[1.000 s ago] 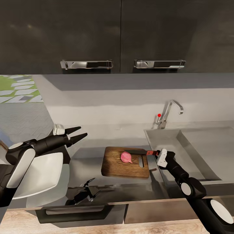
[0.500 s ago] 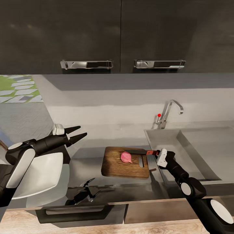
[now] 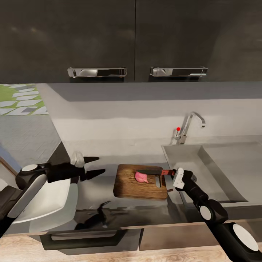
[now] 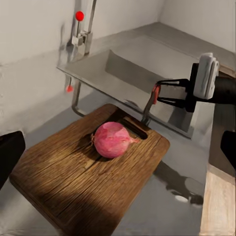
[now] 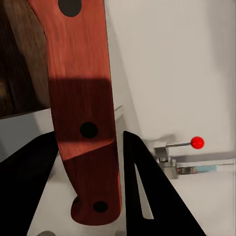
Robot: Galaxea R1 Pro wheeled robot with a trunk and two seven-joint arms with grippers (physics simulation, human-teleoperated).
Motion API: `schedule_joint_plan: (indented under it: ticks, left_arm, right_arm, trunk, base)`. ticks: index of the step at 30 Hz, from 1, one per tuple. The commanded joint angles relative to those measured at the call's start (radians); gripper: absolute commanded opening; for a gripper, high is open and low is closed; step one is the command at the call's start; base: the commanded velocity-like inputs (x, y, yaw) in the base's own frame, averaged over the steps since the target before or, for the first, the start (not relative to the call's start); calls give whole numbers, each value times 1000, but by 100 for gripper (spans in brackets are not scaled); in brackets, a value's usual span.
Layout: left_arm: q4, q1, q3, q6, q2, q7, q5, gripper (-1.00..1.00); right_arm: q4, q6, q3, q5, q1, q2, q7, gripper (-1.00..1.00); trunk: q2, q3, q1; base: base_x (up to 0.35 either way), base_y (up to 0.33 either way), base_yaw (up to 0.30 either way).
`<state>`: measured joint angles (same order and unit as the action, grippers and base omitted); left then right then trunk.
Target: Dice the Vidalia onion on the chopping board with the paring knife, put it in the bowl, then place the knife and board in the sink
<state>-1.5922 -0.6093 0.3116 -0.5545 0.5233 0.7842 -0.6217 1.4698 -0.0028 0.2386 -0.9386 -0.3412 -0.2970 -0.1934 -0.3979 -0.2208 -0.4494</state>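
Right wrist view: right gripper [image 5: 86,147] clamped on the red handle of the paring knife [image 5: 81,98], black fingers [image 5: 29,182] pressed on either side near the butt end, rivets visible. Likely light and rigid, but smooth and narrow, so prone to pivoting in the pinch under cutting load; better held mid-handle, squarely.

Head view: same right gripper [image 3: 174,174] at the sink-side end of the chopping board [image 3: 140,182], blade reaching over the board and ending just beside or on the Vidalia onion [image 3: 141,177]; contact cannot be told. Onion whole, resting near the board's middle, by the slot hole. Round and probably slick-skinned, so liable to roll under the blade; firm inside.

Sink [image 3: 218,167] just beyond the board's handle end.

Left gripper [image 3: 95,165] off the board's far end from the sink, fingers spread apart, empty, above the countertop [image 3: 98,185].
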Motion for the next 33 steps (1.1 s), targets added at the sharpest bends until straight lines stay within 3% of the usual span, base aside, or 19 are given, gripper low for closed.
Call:
schedule_joint_plan:
  ticks: [1, 7, 15, 28, 33]
  left_arm:
    - [0, -1, 4, -8, 6, -2, -9, 100]
    - [0, -1, 13, -9, 32, -2, -9, 100]
    - [0, -1, 15, -10, 65, -2, -9, 100]
    - [0, -1, 45, -10, 72, -2, -9, 100]
    - [0, -1, 58, -10, 71, -2, -9, 100]
  right_arm:
    - [1, 0, 1, -9, -1, -1, 0, -100]
    - [1, 0, 15, -9, -1, 0, 58, -100]
    - [1, 0, 49, -9, -1, 1, 75, -100]
    - [1, 5, 53, -9, -1, 10, 130, -100]
    - [1, 32, 68, -9, -1, 38, 155, -100]
  trunk:
    - [-2, -2, -1]
    - [-2, -2, -1]
    - [-2, -2, -1]
    - [-2, -2, -1]
    - [-2, -2, -1]
  base:
    - [0, 0, 0]
    - [0, 0, 0]
    - [0, 0, 0]
    - [0, 0, 0]
    - [0, 0, 0]
